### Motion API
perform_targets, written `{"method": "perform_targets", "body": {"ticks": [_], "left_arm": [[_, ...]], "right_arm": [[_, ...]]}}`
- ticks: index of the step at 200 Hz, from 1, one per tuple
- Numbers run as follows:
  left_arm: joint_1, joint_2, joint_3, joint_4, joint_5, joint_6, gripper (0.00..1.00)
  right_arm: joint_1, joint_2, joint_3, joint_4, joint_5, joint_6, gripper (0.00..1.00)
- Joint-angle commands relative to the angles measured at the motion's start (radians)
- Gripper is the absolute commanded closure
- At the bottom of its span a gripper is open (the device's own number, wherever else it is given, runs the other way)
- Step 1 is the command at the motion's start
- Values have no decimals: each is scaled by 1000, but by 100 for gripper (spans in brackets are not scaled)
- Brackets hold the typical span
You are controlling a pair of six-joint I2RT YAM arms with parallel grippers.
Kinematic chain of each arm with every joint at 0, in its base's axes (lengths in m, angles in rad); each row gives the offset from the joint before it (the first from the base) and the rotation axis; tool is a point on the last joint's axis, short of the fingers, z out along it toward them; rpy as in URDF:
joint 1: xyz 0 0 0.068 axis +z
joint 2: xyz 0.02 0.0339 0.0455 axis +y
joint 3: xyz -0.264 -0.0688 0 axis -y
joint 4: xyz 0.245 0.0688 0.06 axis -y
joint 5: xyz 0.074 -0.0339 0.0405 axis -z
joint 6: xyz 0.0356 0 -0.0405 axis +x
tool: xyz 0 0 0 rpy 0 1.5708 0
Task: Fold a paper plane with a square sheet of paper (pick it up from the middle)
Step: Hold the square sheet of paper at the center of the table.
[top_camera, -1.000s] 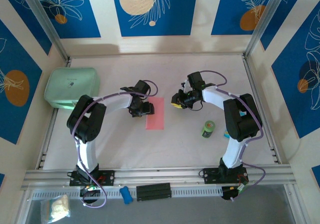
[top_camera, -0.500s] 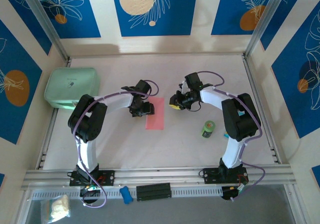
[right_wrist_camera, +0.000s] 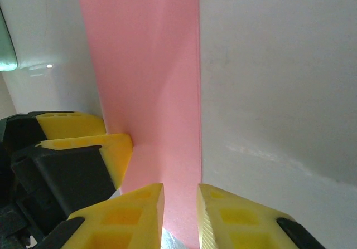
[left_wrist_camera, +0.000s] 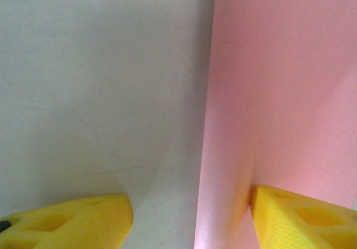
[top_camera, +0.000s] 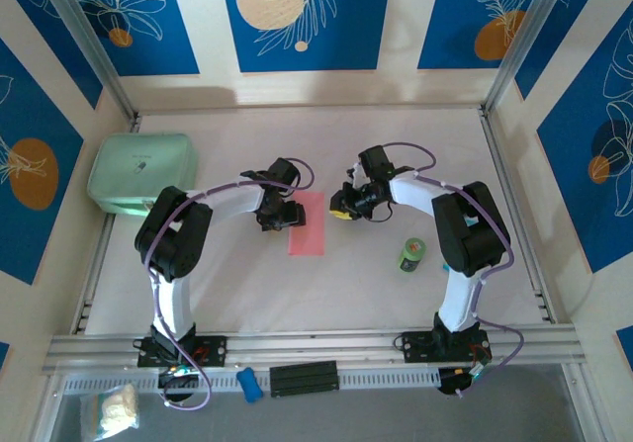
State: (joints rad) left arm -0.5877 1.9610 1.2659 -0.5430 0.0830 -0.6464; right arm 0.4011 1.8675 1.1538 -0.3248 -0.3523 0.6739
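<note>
The pink paper (top_camera: 307, 222) lies flat on the desk (top_camera: 326, 294) at the middle of the overhead frame, as a narrow upright rectangle, so a first fold looks already made.

The left end effector (top_camera: 280, 214) is spread wide over the paper's left long edge. In its wrist view one finger (left_wrist_camera: 304, 218) rests on the pink surface and the other (left_wrist_camera: 67, 224) on bare desk. It grips nothing and seems to serve as a hold-down.

The right end effector (top_camera: 343, 206) sits at the paper's right long edge, near the upper corner. Its jaws stand a narrow slit apart, and the paper's edge runs into that slit. Nothing looks pinched yet.

The step in hand is probably taking up that right edge for the next crease. To do it well:
- Keep the left finger pressing so the sheet cannot slide.
- Close the right jaws squarely on the edge.
- Lift low and line the edges up before flattening.

The two end effectors are near each other, with only the narrow paper between them. Carrying the edge across risks a knock, so the left one may need to give way.

Open desk lies above and below the paper. The green can (top_camera: 412, 255) at lower right and the mint-green case (top_camera: 140, 170) at upper left are well apart from it.
</note>
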Motion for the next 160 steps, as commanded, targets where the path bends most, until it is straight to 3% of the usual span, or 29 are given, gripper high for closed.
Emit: {"method": "perform_targets", "body": {"ticks": [1,95,160], "left_arm": [[-21,143,-71,27,41,18,34],[-24,148,-76,31,47,24,34],[-25,151,-75,30,49,25,35]], "right_arm": [[24,32,33,-3,-49,4,79],[64,129,93,8,-99,23,92],[63,186,116,-12,-97,11,94]]}}
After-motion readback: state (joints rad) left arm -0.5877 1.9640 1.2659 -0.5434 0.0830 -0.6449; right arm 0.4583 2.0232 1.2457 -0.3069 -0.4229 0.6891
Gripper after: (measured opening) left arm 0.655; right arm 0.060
